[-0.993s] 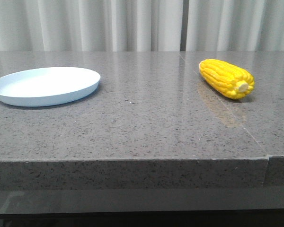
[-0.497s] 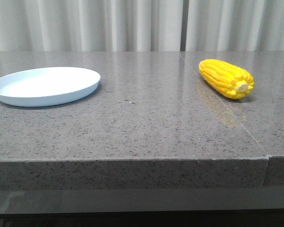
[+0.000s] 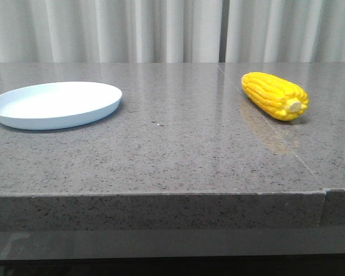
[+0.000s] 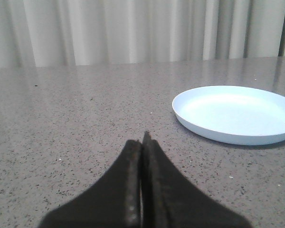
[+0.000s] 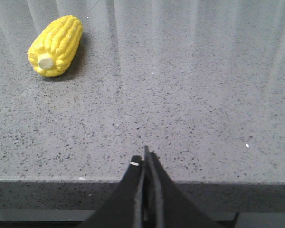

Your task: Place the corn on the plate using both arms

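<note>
The yellow corn lies on its side on the grey stone table at the right, pale stub end toward the camera; it also shows in the right wrist view. The pale blue plate sits empty at the left and shows in the left wrist view. My left gripper is shut and empty, well above the table, apart from the plate. My right gripper is shut and empty near the table's front edge, far from the corn. Neither gripper shows in the front view.
The grey speckled table has a front edge and a seam line at the right. Pale curtains hang behind the table.
</note>
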Robot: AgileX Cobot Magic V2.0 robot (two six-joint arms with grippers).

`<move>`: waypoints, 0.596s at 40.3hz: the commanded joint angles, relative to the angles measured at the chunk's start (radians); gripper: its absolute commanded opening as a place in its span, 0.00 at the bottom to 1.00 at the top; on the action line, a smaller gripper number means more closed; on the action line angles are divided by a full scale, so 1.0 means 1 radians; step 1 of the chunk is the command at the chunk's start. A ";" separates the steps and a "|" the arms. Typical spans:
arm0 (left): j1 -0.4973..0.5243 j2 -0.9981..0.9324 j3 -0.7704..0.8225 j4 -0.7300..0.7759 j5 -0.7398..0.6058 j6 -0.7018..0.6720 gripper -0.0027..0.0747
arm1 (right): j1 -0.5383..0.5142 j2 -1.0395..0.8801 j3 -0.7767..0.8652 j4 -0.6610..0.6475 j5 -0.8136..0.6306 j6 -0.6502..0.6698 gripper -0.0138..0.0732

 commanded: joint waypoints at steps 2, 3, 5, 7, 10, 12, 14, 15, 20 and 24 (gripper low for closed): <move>0.004 -0.019 0.003 -0.001 -0.077 0.000 0.01 | -0.006 -0.013 -0.017 -0.002 -0.084 -0.005 0.09; 0.004 -0.019 0.003 0.004 -0.081 0.000 0.01 | -0.006 -0.013 -0.017 -0.002 -0.084 -0.005 0.09; 0.004 -0.019 0.003 0.012 -0.098 0.000 0.01 | -0.006 -0.013 -0.017 -0.002 -0.084 -0.005 0.09; 0.004 -0.019 0.003 0.006 -0.104 0.000 0.01 | -0.006 -0.013 -0.017 -0.002 -0.085 -0.005 0.09; 0.004 -0.019 0.003 0.006 -0.121 0.000 0.01 | -0.006 -0.013 -0.017 -0.002 -0.095 -0.005 0.09; 0.004 -0.019 0.003 0.012 -0.160 0.000 0.01 | -0.006 -0.013 -0.017 -0.002 -0.121 -0.005 0.09; 0.004 -0.019 0.003 0.006 -0.224 0.000 0.01 | -0.006 -0.013 -0.019 -0.002 -0.167 -0.005 0.09; 0.004 -0.019 0.003 0.006 -0.274 0.000 0.01 | -0.006 -0.013 -0.022 -0.002 -0.190 -0.005 0.09; 0.004 -0.019 -0.031 -0.004 -0.431 0.000 0.01 | -0.006 -0.013 -0.081 -0.002 -0.227 -0.005 0.09; 0.004 -0.011 -0.130 -0.004 -0.365 0.000 0.01 | -0.006 -0.010 -0.178 -0.002 -0.189 -0.004 0.09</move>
